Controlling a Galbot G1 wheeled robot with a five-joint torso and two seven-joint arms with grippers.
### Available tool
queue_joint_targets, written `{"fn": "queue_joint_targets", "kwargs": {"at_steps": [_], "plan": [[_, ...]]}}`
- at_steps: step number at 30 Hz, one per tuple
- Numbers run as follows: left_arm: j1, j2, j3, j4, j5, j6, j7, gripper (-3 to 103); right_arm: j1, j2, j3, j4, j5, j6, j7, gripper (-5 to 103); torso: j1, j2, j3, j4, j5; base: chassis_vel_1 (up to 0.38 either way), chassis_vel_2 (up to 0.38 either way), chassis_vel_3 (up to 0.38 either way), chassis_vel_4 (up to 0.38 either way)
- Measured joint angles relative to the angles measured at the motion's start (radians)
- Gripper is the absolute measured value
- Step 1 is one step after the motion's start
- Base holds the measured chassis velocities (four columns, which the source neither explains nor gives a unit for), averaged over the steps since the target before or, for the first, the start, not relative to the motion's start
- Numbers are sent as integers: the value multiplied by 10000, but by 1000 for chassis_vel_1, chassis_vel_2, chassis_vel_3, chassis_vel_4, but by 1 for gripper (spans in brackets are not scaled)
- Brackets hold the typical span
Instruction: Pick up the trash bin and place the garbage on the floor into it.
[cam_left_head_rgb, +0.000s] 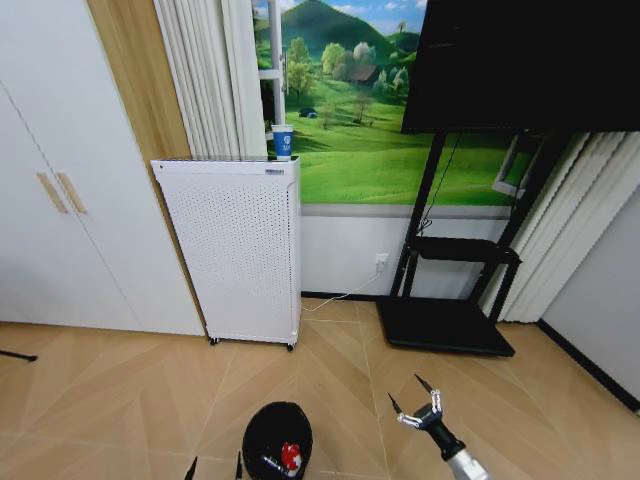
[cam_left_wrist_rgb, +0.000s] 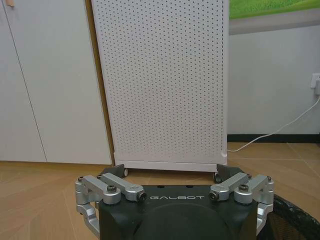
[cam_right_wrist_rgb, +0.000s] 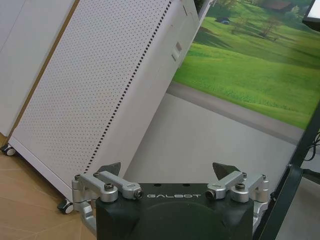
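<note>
I see the trash bin (cam_left_head_rgb: 277, 441) on the floor, near centre, w/ a red-and-white piece (cam_left_head_rgb: 290, 456) inside. Left gripper (cam_left_wrist_rgb: 170, 172) sits just left of its rim, jaws spread wide, empty. Right gripper (cam_left_head_rgb: 415, 396) is raised to the bin's right, jaws wide, empty. White perforated appliance (cam_left_head_rgb: 232, 250) stands beyond, against the far wall.

right gripper (cam_left_head_rgb: 415, 394): silver links, black pointed tips | wrist: black housing, white GALBOT lettering, dark screws | forearm: black, silver

The trash bin (cam_left_head_rgb: 277, 440) is cut off by the head view's lower edge.
</note>
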Motion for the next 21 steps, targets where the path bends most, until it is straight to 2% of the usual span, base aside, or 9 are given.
{"fn": "queue_joint_targets", "kwargs": {"at_steps": [7, 13, 17, 18, 19, 21], "plan": [[-4, 40, 2, 12, -31, -22, -8, 100, 74, 14, -24, 0, 46, 0, 77, 100, -5, -15, -9, 2, -1, -3, -94, 0, 137], [-18, 96, 13, 41, -53, -38, -11, 100, 10, 129, 56, -14, -81, 0, 308, 100, -17, -24, -20, -1, 1, -28, -315, 26, 329], [-27, 49, 82, 99, -25, -68, -7, 100, 94, 302, 56, -119, -526, -5, 1208, 100, -17, -33, -22, 1, 7, -94, -369, 73, 361], [-27, 49, 82, 99, -25, -68, -7, 100, 94, 302, 56, -119, -526, -5, 1208, 100, -17, -33, -22, 1, 7, -155, -373, 108, 366], [-34, 39, 104, 103, -20, -67, -8, 100, 120, 319, 63, -158, -661, -5, 1363, 100, -16, -34, -21, 0, -9, -155, -373, 134, 404], [-41, 32, 128, 107, -14, -67, -7, 100, 148, 349, 84, -203, -808, -7, 1553, 100, -17, -35, -22, 2, -7, -115, -403, 134, 448]]}}
